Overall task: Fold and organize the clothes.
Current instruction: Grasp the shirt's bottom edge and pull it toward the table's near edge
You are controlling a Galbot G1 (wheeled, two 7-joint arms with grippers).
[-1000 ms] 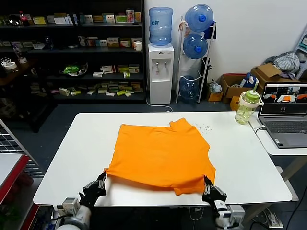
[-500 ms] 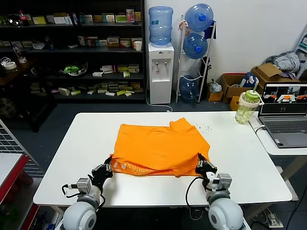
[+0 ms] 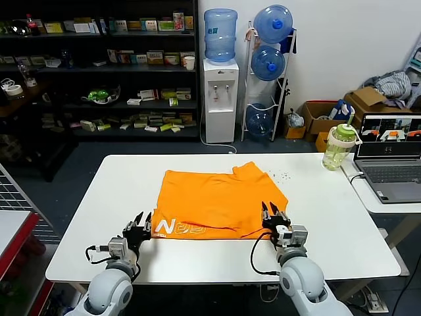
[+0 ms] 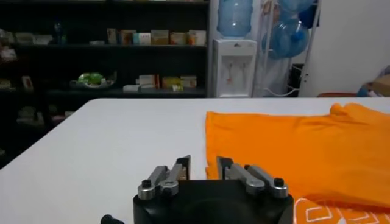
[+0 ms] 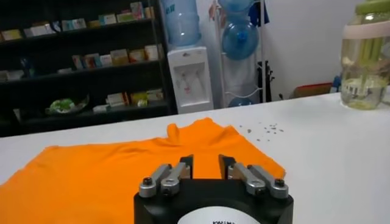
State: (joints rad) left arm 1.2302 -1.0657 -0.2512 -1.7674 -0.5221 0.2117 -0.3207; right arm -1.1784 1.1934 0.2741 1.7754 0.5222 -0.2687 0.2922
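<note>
The orange T-shirt (image 3: 220, 197) lies on the white table (image 3: 99, 197), its near hem folded back so a strip with white lettering (image 3: 177, 228) faces up along the front. My left gripper (image 3: 138, 224) is open at the folded strip's left end. My right gripper (image 3: 272, 215) is open at its right end. Neither holds cloth. In the left wrist view the shirt (image 4: 292, 146) lies ahead of the open left gripper (image 4: 203, 165), with lettering at the lower corner. In the right wrist view the shirt (image 5: 122, 170) spreads beyond the open right gripper (image 5: 206, 164).
A green-lidded drink jug (image 3: 338, 147) stands at the table's far right corner beside an open laptop (image 3: 389, 158) on a side table. Small dark specks (image 3: 283, 175) lie near the shirt's collar. Shelves, a water dispenser and boxes stand behind.
Both grippers carried the shirt's near hem up and forward, folding it back so the lettering shows, then let go. They now stand open at the fold's ends.
</note>
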